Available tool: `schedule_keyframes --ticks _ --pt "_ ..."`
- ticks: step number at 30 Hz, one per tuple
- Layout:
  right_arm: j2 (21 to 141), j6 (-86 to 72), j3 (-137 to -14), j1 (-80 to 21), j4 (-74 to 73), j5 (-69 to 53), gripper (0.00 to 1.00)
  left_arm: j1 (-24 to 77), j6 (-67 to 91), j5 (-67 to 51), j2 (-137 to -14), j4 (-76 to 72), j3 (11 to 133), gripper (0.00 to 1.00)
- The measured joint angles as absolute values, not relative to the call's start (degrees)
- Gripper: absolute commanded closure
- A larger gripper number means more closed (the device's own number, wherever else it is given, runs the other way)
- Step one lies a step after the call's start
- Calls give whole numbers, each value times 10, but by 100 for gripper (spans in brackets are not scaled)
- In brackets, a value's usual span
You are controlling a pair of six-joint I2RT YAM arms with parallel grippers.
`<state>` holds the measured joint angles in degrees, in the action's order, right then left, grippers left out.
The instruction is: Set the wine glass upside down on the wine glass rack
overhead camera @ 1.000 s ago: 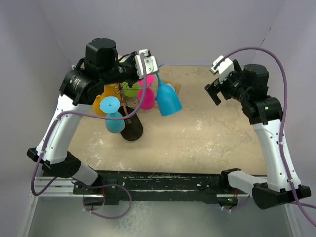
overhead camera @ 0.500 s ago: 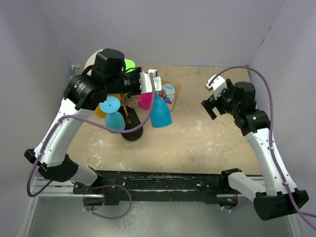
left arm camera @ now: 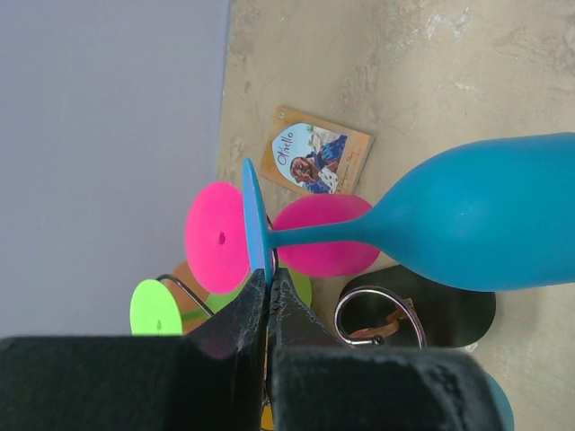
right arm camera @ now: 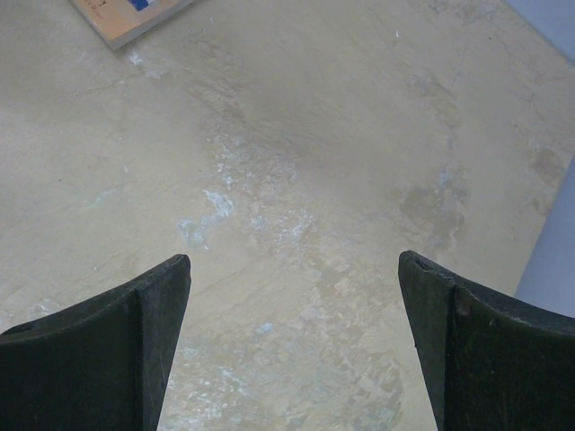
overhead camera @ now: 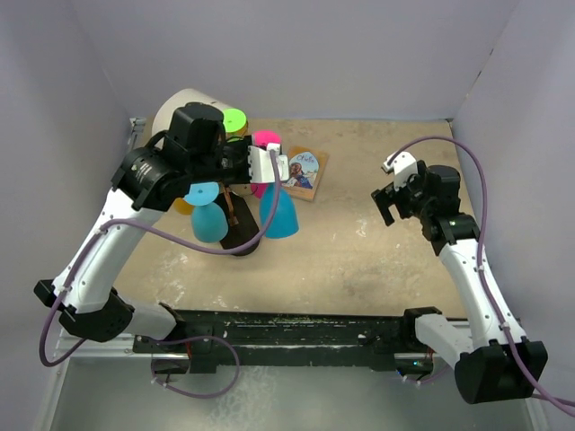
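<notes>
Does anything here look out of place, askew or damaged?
Only a small picture card, lying flat and skewed on the table just past the wine glass rack. Nothing looks spilled or broken. The left gripper pinches the blue wine glass by the rim of its foot, bowl down beside the rack.

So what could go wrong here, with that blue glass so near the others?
The left hand pinches the blue wine glass only by its thin foot edge, so it might slip or swing. Its stem looks close to the pink glass on the wine glass rack; a bump could unseat it.
</notes>
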<state>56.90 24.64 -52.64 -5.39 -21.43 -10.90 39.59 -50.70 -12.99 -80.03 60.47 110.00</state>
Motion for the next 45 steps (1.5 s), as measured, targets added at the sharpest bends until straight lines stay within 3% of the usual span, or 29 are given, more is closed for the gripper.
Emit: schedule_keyframes --ticks 45 --pt "569 235 -501 -26 -194 -145 0 398 -568 -10 -766 601 1036 100"
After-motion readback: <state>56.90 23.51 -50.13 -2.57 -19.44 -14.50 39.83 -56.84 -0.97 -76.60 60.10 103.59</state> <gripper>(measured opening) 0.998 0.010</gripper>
